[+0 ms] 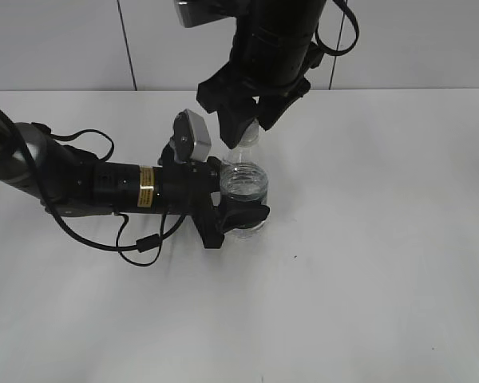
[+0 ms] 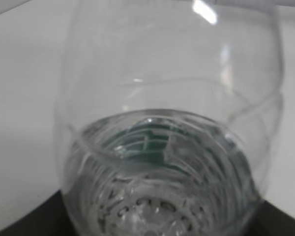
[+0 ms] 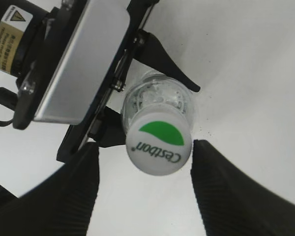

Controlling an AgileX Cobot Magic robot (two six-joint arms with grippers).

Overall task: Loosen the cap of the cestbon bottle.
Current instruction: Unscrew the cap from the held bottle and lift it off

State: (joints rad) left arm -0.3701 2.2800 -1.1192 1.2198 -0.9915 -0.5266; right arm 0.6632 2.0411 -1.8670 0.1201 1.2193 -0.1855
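1. The white tabletop (image 1: 367,263) lies bare to the right of and in front of the bottle in the exterior view; its far edge meets a pale panelled wall (image 1: 56,40) behind the arms.
2. To the left of the bottle the room is taken up by the left arm, which lies low across the tabletop with a loose black cable (image 1: 136,243) looping just in front of it.
3. The small clear plastic cestbon bottle (image 1: 244,187) stands upright near the middle of the tabletop, partly filled with water, its green label seen only as a blurred tint through the water in the left wrist view.
4. The left gripper (image 1: 241,214) reaches in from the left at the bottle's lower body; its black jaws sit against both sides of the bottle, closed onto it and holding it.
5. In the left wrist view the bottle (image 2: 167,147) fills nearly the whole frame, so it sits deep between those jaws.
6. The small round white plastic cap (image 3: 159,145), with a green half-circle and "Cestbon" lettering on top, sits on the bottle's neck.
7. The right gripper (image 3: 145,184) hangs from above; its two ribbed black fingers (image 3: 226,191) stand either side of the cap, parted, with a sliver of tabletop visible between each finger and the cap, so they grip nothing.
8. In the exterior view the right gripper (image 1: 247,128) covers the bottle's neck from above.
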